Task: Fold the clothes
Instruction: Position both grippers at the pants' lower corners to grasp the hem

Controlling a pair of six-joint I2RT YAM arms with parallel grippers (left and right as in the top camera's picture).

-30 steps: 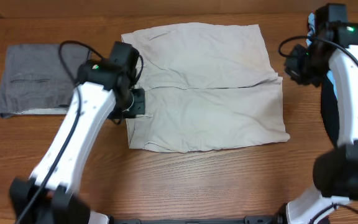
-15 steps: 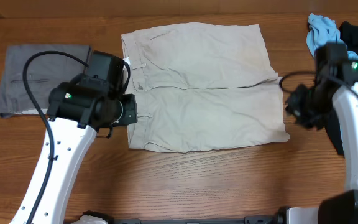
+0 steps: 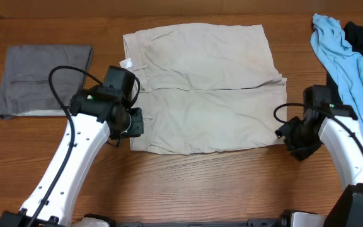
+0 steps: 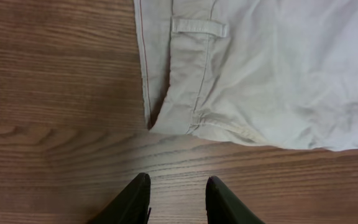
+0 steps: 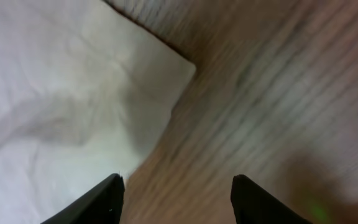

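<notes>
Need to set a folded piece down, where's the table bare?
Bare table: the front strip below the shorts, between left arm and right arm, and the strip between shorts and blue cloth. Crowded: between grey garment and shorts, where the left arm sits.

We record the table as brown wood with visible grain and a low sheen. The shorts are cream woven cloth, matt and lightly creased, with stitched seams. The grey garment is matt cloth and lies smoother. The blue garment is soft, crumpled cloth. The left arm and right arm carry smooth white shells with a slight gloss. On the left gripper we find black, matt fingers.
</notes>
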